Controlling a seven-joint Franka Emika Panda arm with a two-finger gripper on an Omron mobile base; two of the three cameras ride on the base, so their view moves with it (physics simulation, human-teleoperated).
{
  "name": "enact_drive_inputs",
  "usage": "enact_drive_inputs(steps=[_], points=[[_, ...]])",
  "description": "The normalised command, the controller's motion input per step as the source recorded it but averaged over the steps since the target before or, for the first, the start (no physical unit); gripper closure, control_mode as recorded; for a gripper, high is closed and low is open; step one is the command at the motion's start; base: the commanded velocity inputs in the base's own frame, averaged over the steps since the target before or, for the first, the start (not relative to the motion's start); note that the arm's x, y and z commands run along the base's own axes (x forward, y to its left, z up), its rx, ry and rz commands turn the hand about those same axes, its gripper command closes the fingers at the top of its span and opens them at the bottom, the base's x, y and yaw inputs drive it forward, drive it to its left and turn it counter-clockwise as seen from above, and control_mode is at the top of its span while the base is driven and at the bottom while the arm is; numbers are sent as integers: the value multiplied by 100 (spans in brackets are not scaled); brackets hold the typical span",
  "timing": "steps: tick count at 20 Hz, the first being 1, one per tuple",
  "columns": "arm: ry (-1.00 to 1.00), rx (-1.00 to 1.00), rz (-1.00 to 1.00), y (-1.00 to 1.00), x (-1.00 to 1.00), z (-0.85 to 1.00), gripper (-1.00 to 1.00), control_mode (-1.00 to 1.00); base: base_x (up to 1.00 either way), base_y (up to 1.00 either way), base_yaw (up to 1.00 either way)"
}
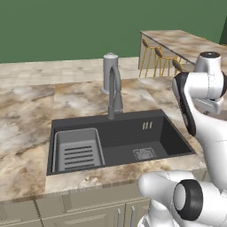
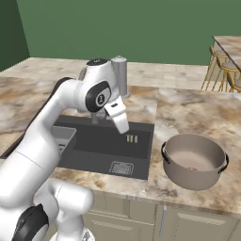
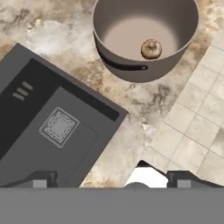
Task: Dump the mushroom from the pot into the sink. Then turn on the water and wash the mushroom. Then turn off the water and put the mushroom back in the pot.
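In the hand view the gripper (image 3: 111,179) sat at the six o'clock edge, its two dark tips spread wide apart with nothing between them. Just beyond the tips lay marbled counter (image 3: 144,105) and, toward four o'clock, pale floor tiles. The sink (image 3: 26,131) ran off toward nine o'clock, its square drain grate (image 3: 59,127) at about ten o'clock from the tips and nearer than the pot.

The pot (image 3: 131,70) stood upright on the counter at roughly twelve to one o'clock from the gripper, apart from the sink's corner with a strip of marble between. Its dark side handle (image 3: 124,66) lay flat against the wall on the side facing the hand, long axis running nine to three across the view. The mushroom (image 3: 151,49) rested on the pot's floor, near the wall toward six o'clock, a little right of the handle.

In the right base view the pot (image 2: 194,160) stood at three o'clock from the sink (image 2: 106,150), near the counter's front edge, while the arm's forearm hung over the basin, well apart from the pot. In the left base view the faucet (image 1: 114,91) rose at twelve o'clock behind the sink (image 1: 117,139), the ribbed tray (image 1: 77,148) at its nine o'clock end.

By my judgement the dump had not begun, and the coming reach ran straight ahead toward that handle and rim
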Motion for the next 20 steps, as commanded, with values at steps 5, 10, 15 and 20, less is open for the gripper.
enact_drive_inputs(steps=[5, 10, 15, 20], points=[[5, 1, -20, -42, 0, 0, -100, -100, 0, 0, 0], [4, 2, -19, -41, 0, -1, -100, -100, 0, 0, 0], [4, 3, -24, -35, -1, -7, -100, -100, 0, 0, 0], [1, 1, -25, -28, -6, -11, -100, -100, 0, 0, 0]])
